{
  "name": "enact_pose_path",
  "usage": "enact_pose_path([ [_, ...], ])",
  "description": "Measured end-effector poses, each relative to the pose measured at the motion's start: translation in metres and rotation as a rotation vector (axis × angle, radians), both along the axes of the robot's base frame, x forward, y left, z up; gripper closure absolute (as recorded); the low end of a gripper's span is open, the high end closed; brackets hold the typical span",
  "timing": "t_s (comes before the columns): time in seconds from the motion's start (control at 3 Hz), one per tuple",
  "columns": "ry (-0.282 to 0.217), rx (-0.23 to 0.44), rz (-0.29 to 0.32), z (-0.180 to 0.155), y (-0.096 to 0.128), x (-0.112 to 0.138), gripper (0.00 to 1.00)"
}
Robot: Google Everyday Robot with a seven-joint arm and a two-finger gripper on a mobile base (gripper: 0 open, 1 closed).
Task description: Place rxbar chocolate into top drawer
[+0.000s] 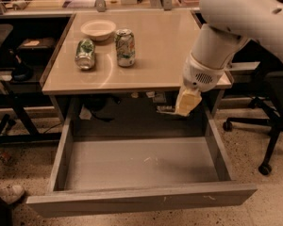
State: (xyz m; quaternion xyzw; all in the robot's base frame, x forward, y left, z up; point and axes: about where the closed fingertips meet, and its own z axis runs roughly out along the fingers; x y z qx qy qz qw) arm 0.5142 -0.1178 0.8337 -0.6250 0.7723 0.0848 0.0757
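Observation:
The top drawer stands pulled fully out below the table, and its flat grey bottom is bare. My gripper hangs on the white arm at the table's front right edge, above the drawer's back right part. It is shut on the rxbar chocolate, a small dark flat bar with pale markings. The bar sticks out to the left from the fingertips, in front of the dark space under the tabletop. It is well above the drawer bottom.
The beige table holds an upright green-and-white soda can, a second can lying on its side and a white bowl. An office chair base stands to the right. Dark shelving stands at the left.

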Motion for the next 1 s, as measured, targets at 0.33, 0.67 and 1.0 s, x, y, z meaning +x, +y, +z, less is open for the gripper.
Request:
enact_pose_path([
  [0.33,0.037,0.043,-0.024,-0.039,0.011,-0.012,1.0],
  [0.67,0.082,0.065,-0.03,-0.071,0.021,-0.013,1.0],
  [1.0,0.082,0.065,-0.03,-0.071,0.021,-0.013,1.0],
])
